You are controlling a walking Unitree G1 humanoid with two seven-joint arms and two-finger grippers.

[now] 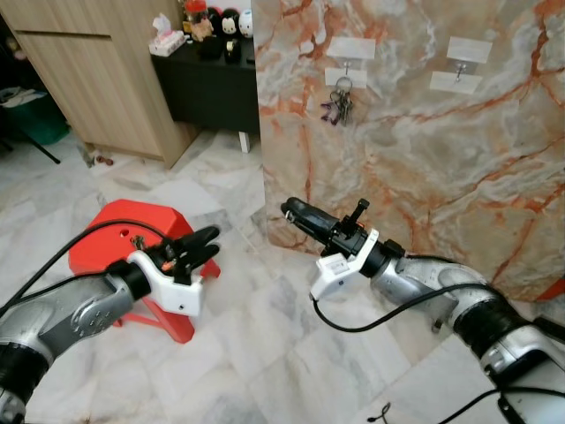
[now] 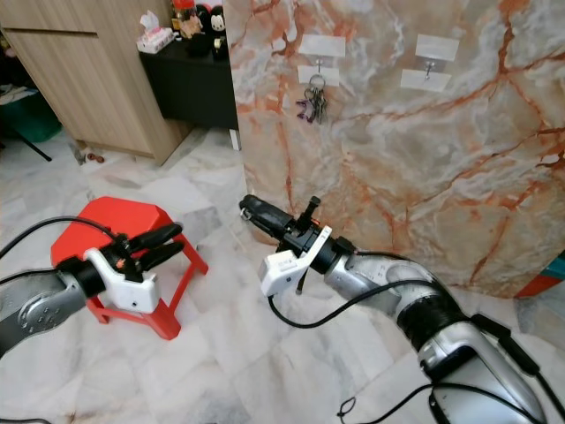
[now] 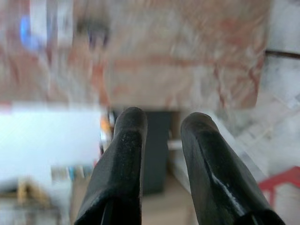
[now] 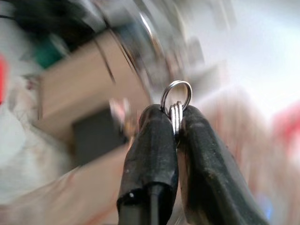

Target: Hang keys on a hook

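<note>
My right gripper is held out low in front of the marble wall, fingers pointing left. In the right wrist view it is shut on a silver key ring that sticks out past the fingertips; the keys themselves are hidden. Two white stick-on hooks sit high on the wall. The left hook carries a bunch of keys, and the right hook is bare. My left gripper hovers over the red stool, open with nothing between its fingers.
A red plastic stool stands on the marble floor at the left. Behind it are a wooden cabinet and a black sideboard with figurines and a tissue box. The wall's left edge meets that corner.
</note>
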